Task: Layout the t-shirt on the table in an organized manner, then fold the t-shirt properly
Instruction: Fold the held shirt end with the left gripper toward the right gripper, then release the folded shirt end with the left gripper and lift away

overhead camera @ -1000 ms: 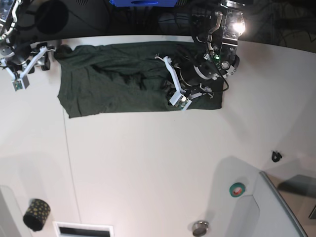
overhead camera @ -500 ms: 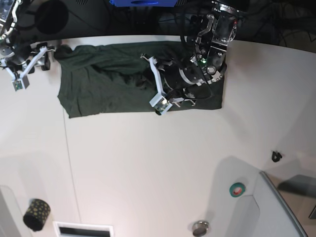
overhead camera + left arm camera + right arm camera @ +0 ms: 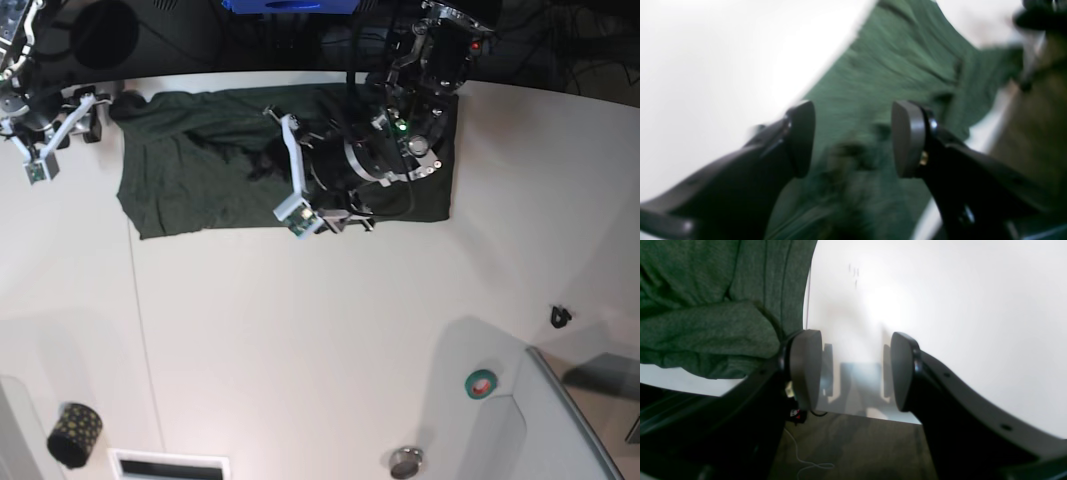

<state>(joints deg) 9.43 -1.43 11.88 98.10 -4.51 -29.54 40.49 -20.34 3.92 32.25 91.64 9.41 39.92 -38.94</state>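
Note:
The dark green t-shirt (image 3: 190,185) lies spread along the far side of the white table (image 3: 300,340), bunched and creased near its middle. My left gripper (image 3: 270,165) hovers over that bunched middle. In the left wrist view, which is blurred, the left gripper (image 3: 853,140) stands open with nothing between its fingers and only the t-shirt (image 3: 893,60) below. My right gripper (image 3: 95,115) sits at the table's far left edge beside the shirt's corner. Seen from the right wrist, the right gripper (image 3: 857,370) is open and empty over the table (image 3: 940,306), with the t-shirt (image 3: 706,323) just to its left.
A thin seam (image 3: 135,300) runs down the tabletop. A dark patterned roll (image 3: 73,435) and a white slotted plate (image 3: 168,465) lie near the front left. A green tape ring (image 3: 481,383), a metal disc (image 3: 405,462), a small black piece (image 3: 560,317) and a grey tray (image 3: 570,425) sit front right.
My left arm has swept left across the shirt from its right part to its middle, and its gripper has gone from shut to open. The right arm has stayed put.

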